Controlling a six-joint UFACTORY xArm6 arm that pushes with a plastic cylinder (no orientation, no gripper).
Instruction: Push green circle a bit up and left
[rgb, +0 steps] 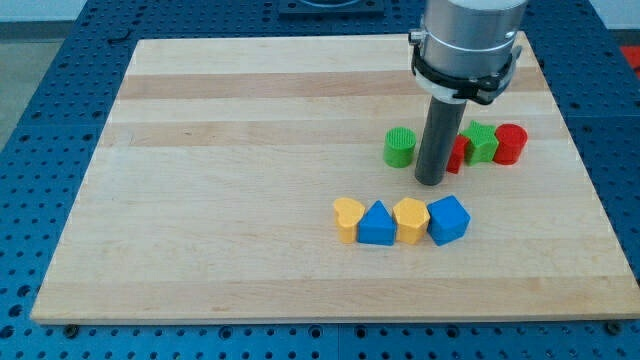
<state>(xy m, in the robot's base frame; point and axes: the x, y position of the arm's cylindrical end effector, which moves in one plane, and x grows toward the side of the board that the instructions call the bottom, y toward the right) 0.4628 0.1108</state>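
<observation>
The green circle (400, 147) is a short green cylinder right of the board's middle. My tip (431, 182) is the lower end of the dark rod. It stands just to the right of the green circle and a little below it, a small gap apart. Right behind the rod a red block (457, 155) is partly hidden. A green star-like block (481, 142) and a red cylinder (510, 143) follow to the right in the same row.
Below my tip runs a tight row of blocks: a yellow heart (347, 219), a blue triangle (377, 225), a yellow pentagon-like block (411, 220) and a blue cube (448, 220). The wooden board (220, 200) lies on a blue perforated table.
</observation>
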